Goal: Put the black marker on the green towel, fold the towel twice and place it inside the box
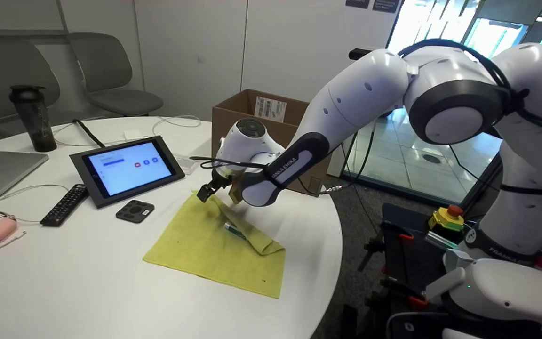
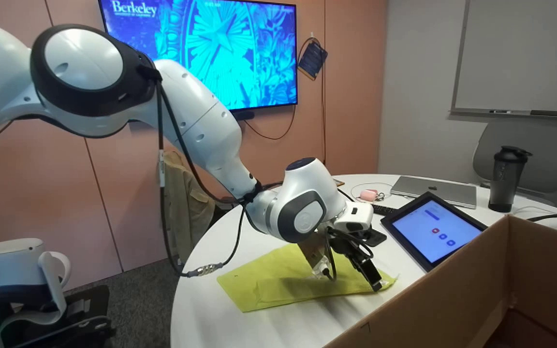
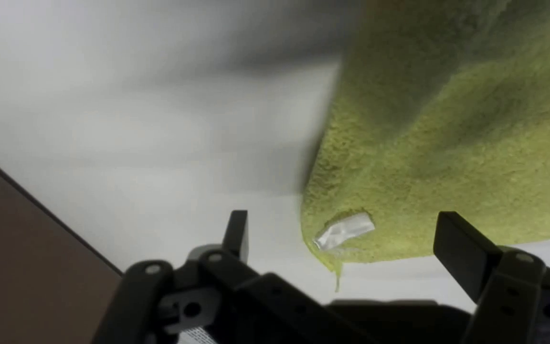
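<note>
Gripper point(image 3: 342, 236): jaws spread wide, nothing pinched. Between them lies a corner of the green towel point(image 3: 447, 153) bearing a white tag point(image 3: 345, 230); stance presumably chosen to pinch there and advance the fold. Towel is plain yellow-green, nubby, partly doubled. Farther out from the jaws, in an exterior view, the black marker point(image 1: 235, 230) lies on the towel beside the turned-over flap point(image 1: 254, 233), probably meant to wrap it. Marker: short, thin, pale-ended, dark greenish; cannot tell whether its far end is tucked under. On the jaws' opposite side, the box point(image 2: 428, 290) stands near, likely for the final drop.
</note>
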You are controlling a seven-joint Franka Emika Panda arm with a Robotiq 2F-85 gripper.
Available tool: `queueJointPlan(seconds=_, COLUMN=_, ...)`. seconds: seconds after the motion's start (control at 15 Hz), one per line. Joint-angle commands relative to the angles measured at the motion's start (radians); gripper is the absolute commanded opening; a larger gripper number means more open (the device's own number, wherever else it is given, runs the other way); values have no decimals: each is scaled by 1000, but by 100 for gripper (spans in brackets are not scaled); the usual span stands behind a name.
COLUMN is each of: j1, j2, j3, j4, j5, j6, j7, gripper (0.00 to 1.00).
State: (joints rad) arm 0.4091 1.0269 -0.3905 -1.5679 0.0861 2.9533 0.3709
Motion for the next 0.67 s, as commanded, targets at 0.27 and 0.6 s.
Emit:
queueJointPlan(seconds=0.27, j1=-72, j2=63, j3=71, j4=117, j5=-29, j6=-108, j7=8, gripper=100)
queueJointPlan(seconds=0.6, j1=-149, j2=86, j3=163, j4=179, j5=-25, j6=-170, j7=-19, gripper=100)
